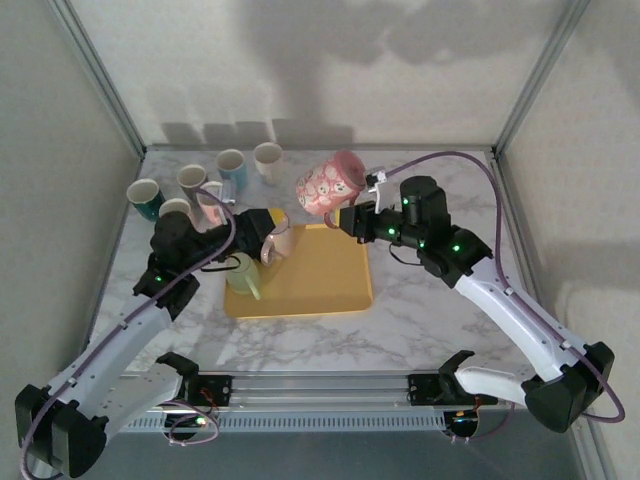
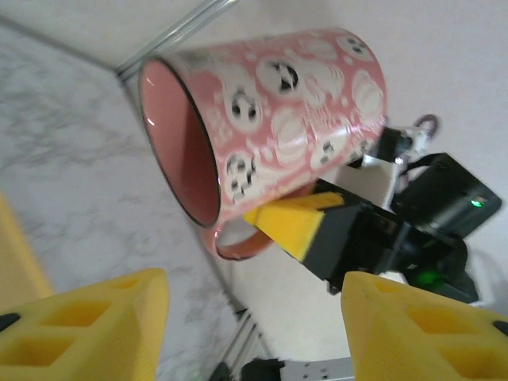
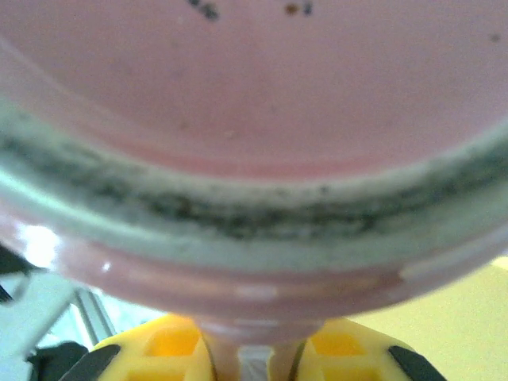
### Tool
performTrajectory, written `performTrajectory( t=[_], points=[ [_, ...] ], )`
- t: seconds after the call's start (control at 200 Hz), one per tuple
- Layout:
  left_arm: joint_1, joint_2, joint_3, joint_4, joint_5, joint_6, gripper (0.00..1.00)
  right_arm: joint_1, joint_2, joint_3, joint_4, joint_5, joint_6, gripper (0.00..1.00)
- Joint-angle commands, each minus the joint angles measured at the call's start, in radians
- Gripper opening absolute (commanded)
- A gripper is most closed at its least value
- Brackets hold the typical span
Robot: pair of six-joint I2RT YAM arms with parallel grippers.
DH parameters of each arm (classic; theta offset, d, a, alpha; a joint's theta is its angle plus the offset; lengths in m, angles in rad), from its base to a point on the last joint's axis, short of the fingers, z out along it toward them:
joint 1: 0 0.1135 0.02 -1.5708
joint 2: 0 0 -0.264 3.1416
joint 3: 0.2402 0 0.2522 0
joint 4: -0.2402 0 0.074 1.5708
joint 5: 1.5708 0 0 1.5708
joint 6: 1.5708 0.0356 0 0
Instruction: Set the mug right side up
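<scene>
Mug (image 1: 330, 182), pink, patterned: I see it tipped on its side in the air over the far edge of the yellow tray (image 1: 330, 285). The right gripper (image 1: 347, 218) is pinching its handle (image 2: 238, 244). Left gripper (image 1: 272, 240): jaws spread, empty, facing the mug's mouth. Green mug (image 1: 243, 272): at the tray's left edge.

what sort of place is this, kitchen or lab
Probably a robot test cell, not a kitchen: white panels in a metal frame wall in a marble-look table, with a row of mugs and a yellow tray.
</scene>
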State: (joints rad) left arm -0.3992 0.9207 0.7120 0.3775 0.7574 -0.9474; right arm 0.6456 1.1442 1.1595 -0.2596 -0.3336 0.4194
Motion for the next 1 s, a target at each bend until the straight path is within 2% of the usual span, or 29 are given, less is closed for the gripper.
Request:
performTrajectory(
  t=[0.0, 0.095, 0.255, 0.441, 0.696, 0.996],
  points=[
    [-0.069, -0.001, -0.064, 0.354, -0.128, -0.155, 0.60, -0.036, -0.035, 0.040, 0.334, -0.093, 0.152, 0.00],
    [-0.135, 0.020, -0.051, 0.370, -0.193, -0.133, 0.61, -0.059, -0.017, 0.030, 0.448, -0.124, 0.247, 0.00],
    [-0.193, 0.086, -0.010, 0.402, -0.211, -0.132, 0.66, -0.075, 0.016, 0.025, 0.581, -0.150, 0.356, 0.00],
    [-0.205, 0.153, 0.033, 0.468, -0.245, -0.191, 0.68, -0.075, 0.032, 0.016, 0.664, -0.163, 0.416, 0.00],
    [-0.214, 0.236, 0.123, 0.502, -0.231, -0.165, 0.68, -0.076, 0.042, -0.009, 0.742, -0.165, 0.494, 0.00],
    [-0.224, 0.293, 0.148, 0.516, -0.240, -0.159, 0.68, -0.076, 0.045, -0.055, 0.816, -0.160, 0.566, 0.00]
  ],
)
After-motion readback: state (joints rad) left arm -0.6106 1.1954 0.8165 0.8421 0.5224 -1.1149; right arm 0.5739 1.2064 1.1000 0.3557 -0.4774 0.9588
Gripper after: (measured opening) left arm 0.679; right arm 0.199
